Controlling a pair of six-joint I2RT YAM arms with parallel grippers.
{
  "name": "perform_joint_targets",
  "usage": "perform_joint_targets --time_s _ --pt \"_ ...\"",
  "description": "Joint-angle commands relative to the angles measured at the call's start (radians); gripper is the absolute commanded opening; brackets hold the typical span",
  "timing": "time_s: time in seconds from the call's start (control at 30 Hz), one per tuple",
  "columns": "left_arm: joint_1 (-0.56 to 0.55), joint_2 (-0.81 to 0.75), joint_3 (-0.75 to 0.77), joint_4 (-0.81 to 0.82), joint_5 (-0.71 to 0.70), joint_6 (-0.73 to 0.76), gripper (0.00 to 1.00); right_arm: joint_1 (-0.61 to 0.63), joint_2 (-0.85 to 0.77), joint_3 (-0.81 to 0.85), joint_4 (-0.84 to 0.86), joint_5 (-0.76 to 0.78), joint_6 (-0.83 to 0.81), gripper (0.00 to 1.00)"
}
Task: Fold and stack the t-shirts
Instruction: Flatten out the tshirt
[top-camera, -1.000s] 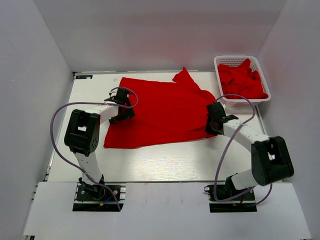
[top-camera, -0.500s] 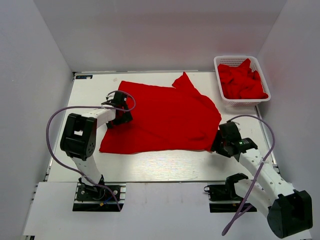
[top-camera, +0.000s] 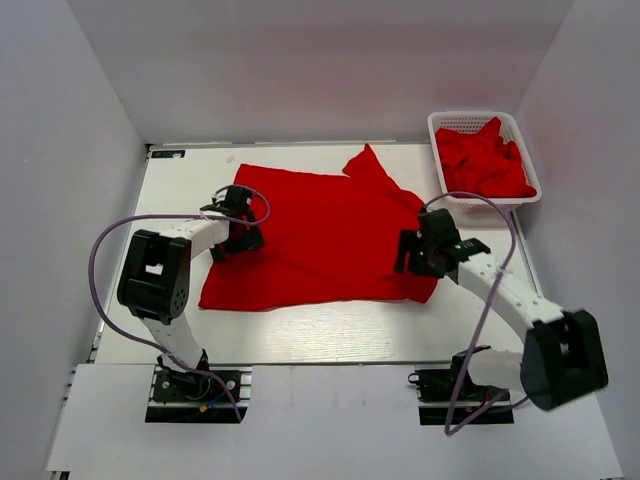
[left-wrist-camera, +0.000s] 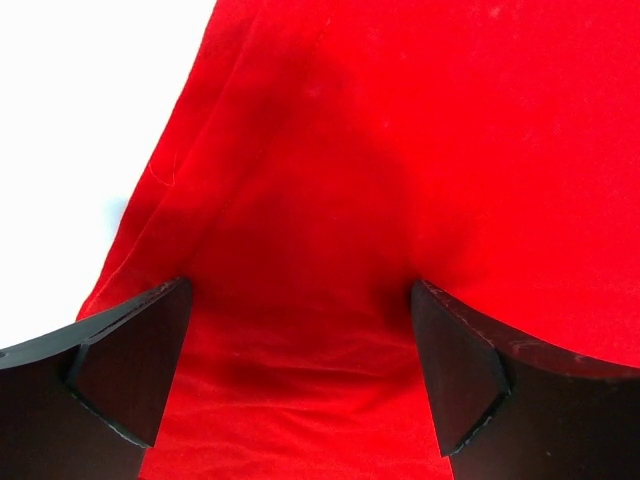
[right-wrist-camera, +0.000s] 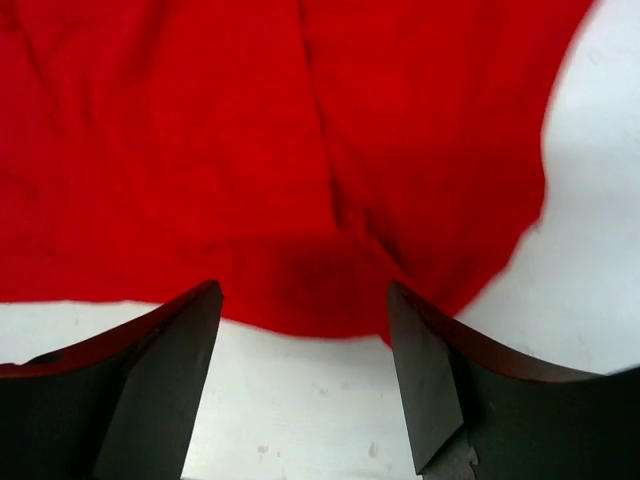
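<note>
A red t-shirt (top-camera: 325, 230) lies spread on the white table (top-camera: 300, 330); it also fills the left wrist view (left-wrist-camera: 400, 150) and the upper part of the right wrist view (right-wrist-camera: 200, 150). My left gripper (top-camera: 243, 240) (left-wrist-camera: 300, 370) hovers open over the shirt's left part, with only flat cloth under its fingers (left-wrist-camera: 140, 360). My right gripper (top-camera: 408, 252) (right-wrist-camera: 305, 380) stands open above the shirt's near right edge, with bare table between its fingers (right-wrist-camera: 420, 380). Neither holds anything.
A white basket (top-camera: 470, 116) at the back right holds more crumpled red t-shirts (top-camera: 487, 162). White walls close in the table on the left, back and right. Purple cables loop off both arms.
My right gripper let go of the shirt's right edge after pulling it toward the near right, then swung back over that edge, open. The shirt lies flatter. The left gripper barely moved.
</note>
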Motion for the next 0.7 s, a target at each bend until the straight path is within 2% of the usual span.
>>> perform_joint_targets --time_s 0.0,0.17,0.4,0.53,0.63,0.67 --pt "-0.005 -0.067 -0.019 -0.041 0.017 0.027 1.0 0.017 0.1 0.063 0.117 0.003 -0.062 0.74" --pt "0.005 -0.067 -0.028 -0.041 0.017 0.036 1.0 0.018 0.228 0.129 0.108 0.1 -0.051 0.74" --pt "0.005 -0.067 -0.028 -0.041 0.017 0.045 1.0 0.019 0.302 0.086 0.162 -0.05 -0.068 0.73" --pt "0.005 -0.076 -0.028 -0.041 0.017 0.045 1.0 0.024 0.302 0.054 0.159 -0.074 -0.076 0.7" --pt "0.005 -0.076 -0.028 -0.031 0.017 0.045 1.0 0.025 0.283 0.037 0.189 -0.158 -0.096 0.51" --pt "0.005 -0.076 -0.028 -0.031 0.017 0.045 1.0 0.021 0.279 0.025 0.205 -0.192 -0.102 0.39"
